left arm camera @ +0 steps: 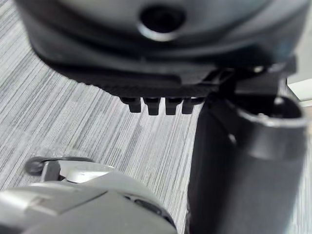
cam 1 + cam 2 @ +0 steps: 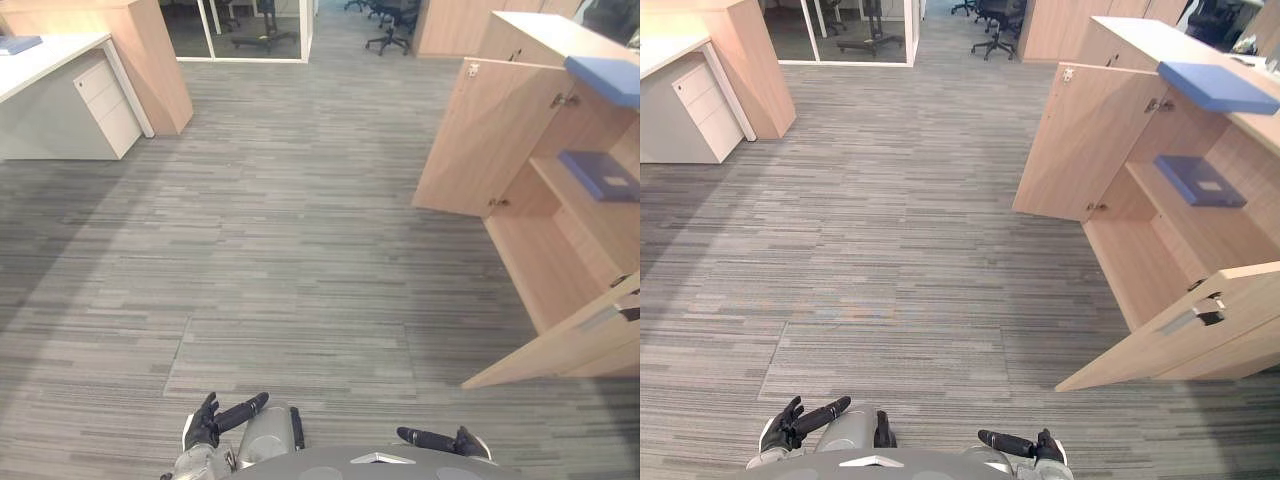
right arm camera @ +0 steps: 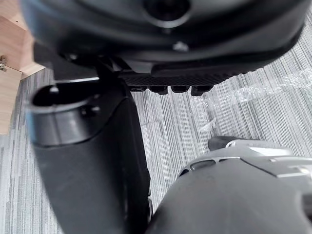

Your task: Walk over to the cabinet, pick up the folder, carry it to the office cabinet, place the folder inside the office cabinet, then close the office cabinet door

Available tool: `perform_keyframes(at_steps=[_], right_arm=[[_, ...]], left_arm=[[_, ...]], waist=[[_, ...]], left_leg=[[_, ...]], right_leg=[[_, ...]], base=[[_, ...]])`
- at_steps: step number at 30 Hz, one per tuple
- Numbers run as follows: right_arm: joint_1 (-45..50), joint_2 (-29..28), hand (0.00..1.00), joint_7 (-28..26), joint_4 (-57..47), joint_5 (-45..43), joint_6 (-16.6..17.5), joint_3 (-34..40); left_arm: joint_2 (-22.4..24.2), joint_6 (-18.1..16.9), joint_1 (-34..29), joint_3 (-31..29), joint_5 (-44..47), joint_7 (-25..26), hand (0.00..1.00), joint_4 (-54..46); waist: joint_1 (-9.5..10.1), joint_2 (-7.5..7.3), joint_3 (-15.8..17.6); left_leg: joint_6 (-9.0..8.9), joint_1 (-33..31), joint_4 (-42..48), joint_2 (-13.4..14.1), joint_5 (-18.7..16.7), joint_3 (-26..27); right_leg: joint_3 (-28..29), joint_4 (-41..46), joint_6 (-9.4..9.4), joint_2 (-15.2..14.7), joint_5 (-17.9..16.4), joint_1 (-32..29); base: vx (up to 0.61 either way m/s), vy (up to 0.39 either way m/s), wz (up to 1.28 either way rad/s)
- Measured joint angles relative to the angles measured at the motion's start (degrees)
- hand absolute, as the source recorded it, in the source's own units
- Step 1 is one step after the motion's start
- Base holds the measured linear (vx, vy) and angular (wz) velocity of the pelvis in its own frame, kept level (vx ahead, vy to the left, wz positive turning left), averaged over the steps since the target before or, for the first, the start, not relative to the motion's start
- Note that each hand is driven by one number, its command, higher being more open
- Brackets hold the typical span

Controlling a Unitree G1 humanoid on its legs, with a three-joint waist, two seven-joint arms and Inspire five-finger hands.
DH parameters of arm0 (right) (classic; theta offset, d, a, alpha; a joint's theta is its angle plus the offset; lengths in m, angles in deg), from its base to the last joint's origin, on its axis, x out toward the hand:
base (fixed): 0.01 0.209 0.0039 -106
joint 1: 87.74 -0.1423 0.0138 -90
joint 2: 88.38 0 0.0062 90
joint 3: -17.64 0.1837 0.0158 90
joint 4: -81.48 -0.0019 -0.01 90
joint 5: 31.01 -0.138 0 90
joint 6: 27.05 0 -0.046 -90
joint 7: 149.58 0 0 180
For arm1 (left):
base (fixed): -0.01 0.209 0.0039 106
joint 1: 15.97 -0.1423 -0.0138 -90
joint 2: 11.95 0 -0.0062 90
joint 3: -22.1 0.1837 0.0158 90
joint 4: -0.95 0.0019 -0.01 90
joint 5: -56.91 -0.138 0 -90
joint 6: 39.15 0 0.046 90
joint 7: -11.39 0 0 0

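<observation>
Folder (image 2: 1198, 180), blue, lies flat on the middle shelf inside the office cabinet (image 2: 1140, 265), whose 2 doors stand wide open. A second blue folder (image 2: 1218, 87) rests on the cabinet top. Both arms hang low, close to the body, well apart from the cabinet. The left hand (image 2: 210, 422) and the right hand (image 2: 440, 440) hold nothing, and their fingers are stretched out, pointing inward toward each other above the carpet (image 2: 280, 250).
</observation>
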Motion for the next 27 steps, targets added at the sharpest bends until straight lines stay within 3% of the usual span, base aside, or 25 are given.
perform_keyframes(at_steps=[1, 2, 4, 6, 8, 11, 12, 13, 14, 15, 16, 17, 18, 19, 21, 22, 23, 25, 27], right_arm=[[0.0, 0.0, 1.00, 0.0, 0.0, 0.0, 0.2, 0.0], [0.0, 0.2, 1.00, 0.1, -0.1, 0.0, 0.4, 0.0], [-0.1, -0.2, 1.00, 0.0, 0.7, 0.3, 0.1, 0.2], [-0.3, -1.6, 1.00, 0.0, 2.0, 0.5, -0.8, 1.1], [-0.3, -2.2, 1.00, -0.3, 2.5, 0.5, -0.9, 1.8], [0.5, -2.0, 1.00, -1.2, 1.9, 0.4, -1.0, 4.9], [0.7, -2.0, 1.00, -1.4, 0.8, 0.4, -0.7, 6.6], [0.5, -1.7, 1.00, -1.5, -0.6, 0.5, -0.7, 6.8], [0.2, -1.5, 1.00, -1.2, -1.0, 0.6, -0.6, 6.7], [0.0, -1.4, 1.00, -0.5, -1.5, 0.6, -0.6, 6.7], [-0.1, -1.3, 1.00, -0.3, -1.4, 0.6, -0.9, 6.7], [-0.4, -1.3, 1.00, -0.3, -1.4, 0.6, -0.9, 6.7], [-1.4, -1.4, 1.00, -0.3, -1.7, 0.6, -0.9, 6.6], [-2.4, -1.4, 1.00, -0.3, -1.7, 0.5, -0.8, 6.6], [-3.3, -1.6, 1.00, -0.3, -1.6, 0.5, -0.8, 6.5], [-4.4, -1.5, 1.00, 0.0, -1.5, 0.4, -0.8, 6.5], [-5.7, -1.4, 1.00, 0.0, -1.5, 0.3, -0.8, 6.5], [-7.3, -0.9, 1.00, 0.4, -1.5, 0.0, -0.7, 5.4], [-7.0, -1.2, 1.00, 0.3, -1.1, -1.8, -0.9, 4.8]], left_arm=[[0.0, 0.0, -0.1, 0.0, 0.0, 0.2, 1.00, 0.0], [0.3, 0.0, -0.2, 0.0, 0.0, 1.0, 1.00, 0.2], [-0.2, 0.0, -0.2, -0.3, -0.1, 1.4, 1.00, 0.2], [-0.9, 0.0, -0.5, -0.5, -0.1, 1.8, 1.00, 0.3], [-1.0, 0.0, -0.8, -0.5, -0.1, 1.8, 1.00, 0.3], [-0.2, 0.0, -3.0, -0.6, -0.2, 1.6, 1.00, 0.3], [0.0, 0.0, -3.1, -0.5, -0.3, 1.3, 1.00, 0.2], [0.2, 0.0, -2.9, -0.5, -0.3, 1.0, 1.00, 0.2], [0.2, 0.0, -2.5, -0.5, -0.4, 0.9, 1.00, 0.2], [0.4, 0.1, -1.8, -0.6, -0.8, 0.9, 1.00, 0.2], [0.7, 0.1, -1.3, -1.1, -2.4, 0.8, 1.00, 0.1], [0.9, 0.1, -1.2, -1.5, -2.7, 0.7, 1.00, 0.1], [1.2, 0.1, -1.2, -1.7, -2.6, 0.7, 1.00, 0.1], [1.2, 0.1, -1.1, -1.7, -2.6, 0.7, 1.00, 0.1], [1.5, 0.1, -0.9, -1.8, -2.6, 0.7, 1.00, 0.2], [2.0, 0.1, -0.9, -1.9, -2.5, 0.7, 1.00, 0.6], [2.7, 0.1, -0.3, -1.9, -2.6, 0.6, 1.00, 1.4], [3.6, 0.2, 1.5, -2.0, -2.6, 0.6, 1.00, 2.6], [4.0, 0.2, 2.3, -2.1, -2.6, 0.6, 1.00, 2.6]], waist=[[-0.19, 0.06, 0.0], [-0.64, 0.69, -0.3], [-0.54, 0.01, -0.5], [0.23, -2.03, -2.0], [1.02, -2.92, -2.9], [0.84, -2.69, -6.2], [0.11, -2.38, -6.3], [-0.61, -1.98, -6.1], [-0.95, -1.90, -6.0], [-1.12, -1.96, -5.8], [-0.80, -1.85, -5.6], [-0.67, -1.77, -5.6], [-0.78, -1.43, -4.6], [-0.84, -1.18, -3.6], [-0.74, -1.40, -3.0], [-0.37, 0.05, -3.1], [-0.34, 1.31, -2.2], [-0.88, 2.33, -0.1], [-0.63, 1.84, -0.4]], left_leg=[[-0.82, 0.2, -2.6, 0.4, 0.5, -1.6], [-3.26, 1.3, -6.5, 1.9, 4.6, -0.8], [-1.66, 1.9, -6.5, -0.1, 7.7, 2.0], [1.00, 3.9, -7.7, -3.6, 5.7, 4.4], [1.92, 6.9, -10.6, -6.1, 5.2, 6.6], [4.30, 13.9, -17.9, -11.1, 6.2, 8.9], [5.89, 16.9, -19.5, -13.3, 6.6, 8.9], [7.69, 19.2, -20.3, -15.0, 6.3, 8.8], [8.50, 20.3, -20.6, -15.5, 6.0, 8.6], [9.17, 22.6, -21.2, -15.8, 5.8, 8.0], [9.20, 24.7, -22.1, -15.4, 5.8, 7.8], [9.19, 25.5, -22.4, -15.0, 5.8, 7.9], [9.18, 27.6, -23.2, -14.0, 5.8, 8.4], [8.94, 29.1, -23.9, -13.1, 5.7, 9.3], [7.73, 30.4, -25.3, -12.3, 4.9, 10.4], [6.83, 30.8, -27.1, -11.1, 4.9, 11.8], [6.17, 30.8, -28.1, -10.3, 5.0, 13.4], [5.56, 30.7, -29.0, -9.7, 5.4, 15.4], [4.67, 30.6, -30.2, -9.3, 5.5, 16.2]], right_leg=[[0.2, -0.2, 0.59, -0.9, -0.2, 0.0], [1.4, -2.3, 3.55, -2.2, 0.3, 1.3], [2.3, -3.3, 4.78, -4.5, 1.1, 3.2], [2.7, 1.7, 5.35, -6.2, 2.1, 2.3], [4.2, 4.2, 6.00, -8.9, 3.8, 0.8], [9.2, 17.5, 3.69, -13.6, 6.0, -5.4], [8.8, 25.9, 0.29, -16.2, 7.7, -8.6], [6.5, 35.3, -5.52, -19.6, 10.5, -12.2], [4.8, 40.3, -7.27, -21.2, 10.8, -13.7], [-0.8, 48.9, -8.91, -23.2, 9.3, -15.9], [-7.5, 53.1, -8.68, -23.3, 6.6, -16.7], [-10.6, 53.4, -7.33, -22.8, 4.4, -17.1], [-16.5, 50.9, -5.24, -21.1, 0.3, -16.9], [-20.5, 45.6, -4.56, -18.7, -1.7, -17.1], [-23.7, 36.2, -4.49, -14.9, -1.5, -17.2], [-23.9, 30.4, -2.62, -11.0, -2.9, -15.8], [-24.2, 27.3, -2.52, -8.8, -2.9, -15.7], [-25.5, 25.3, -2.54, -7.4, -3.0, -16.3], [-26.9, 24.3, -4.13, -6.5, -4.0, -16.7]], base=[[0.23, 0.455, -0.26], [0.28, 0.471, -0.13], [0.33, 0.425, -0.09], [0.36, 0.270, -0.25], [0.28, 0.244, -0.45], [0.29, 0.256, -0.45], [0.34, 0.234, 0.03], [0.28, 0.189, 0.19], [0.25, 0.157, 0.34], [0.22, 0.070, 0.28], [0.22, 0.070, 0.17], [0.23, 0.005, -0.06], [0.14, -0.049, -0.25], [0.15, -0.063, -0.31], [0.08, -0.084, -0.56], [0.09, -0.105, -0.93], [0.06, -0.085, -1.06], [0.01, -0.075, -0.61], [0.03, -0.083, -0.22]])
